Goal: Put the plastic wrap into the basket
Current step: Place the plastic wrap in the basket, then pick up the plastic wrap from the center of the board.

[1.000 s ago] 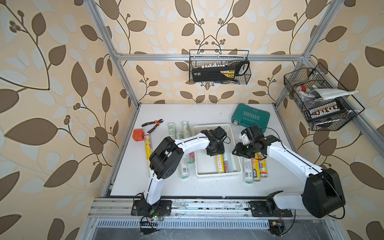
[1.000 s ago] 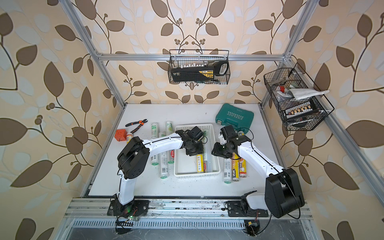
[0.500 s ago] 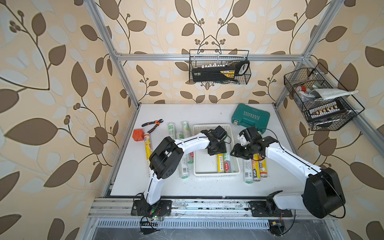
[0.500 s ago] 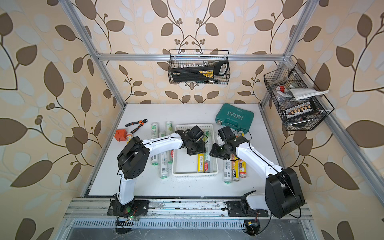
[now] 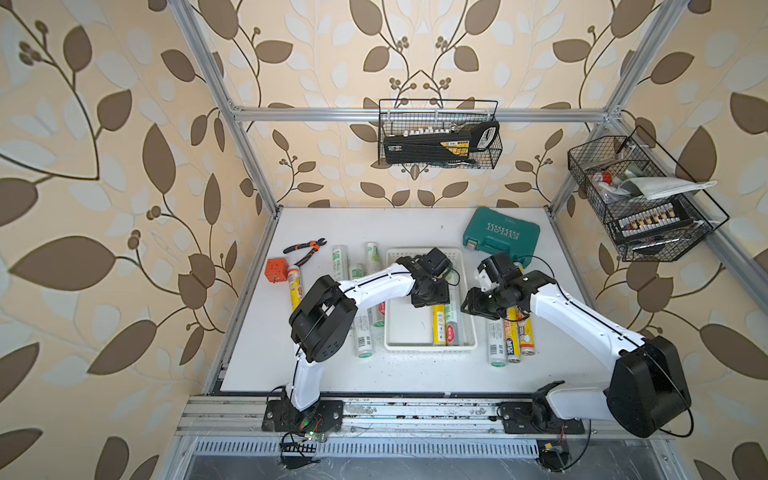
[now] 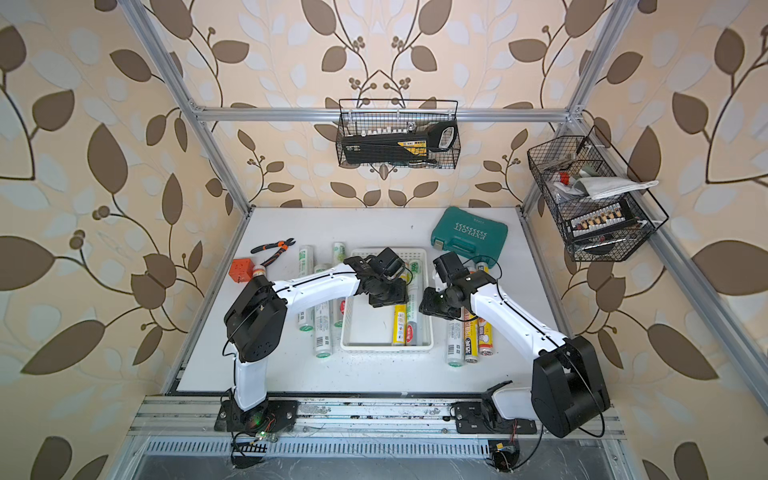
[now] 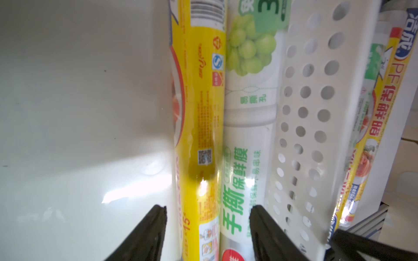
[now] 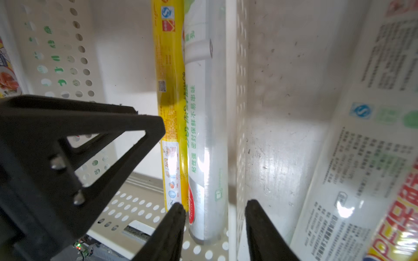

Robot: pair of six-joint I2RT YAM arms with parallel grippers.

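Leaf-patterned wallpaper rises behind a matte white table [image 5: 374, 232]. Set against a second ago, very little has shifted: the basket [image 5: 405, 328] sits about where it sat, the same two rolls of plastic wrap lay in it then, and both my arms hang over nearly the same spots. The basket is a shallow rectangular tray of white plastic, its floor smooth and glossy, its walls pierced by rows of round holes. Along its wall on my right side lie the yellow roll [image 7: 199, 113] and the white-green roll [image 7: 248, 108], touching side to side; both are slim cylinders in shiny printed film, the white one bearing a grape picture and a red end. My left gripper [image 7: 208, 206] hovers over those two with its black tapered fingers spread, released and gripping nothing. My right gripper [image 8: 214, 203] stands astride the white-green roll and the basket wall; its jaws are parted with a gap showing on the wall side, clamped on nothing that I can see. Outside the basket, just beside that wall, three more rolls [image 5: 512, 340] lie parallel on the table; a larger cluster of white-green rolls [image 5: 363, 332] lies on the other side, partly under my left arm; one more yellow roll [image 5: 296, 286] lies beside an orange cube [image 5: 276, 271]; a teal hard-shell case [image 5: 500, 235] rests near the far edge.
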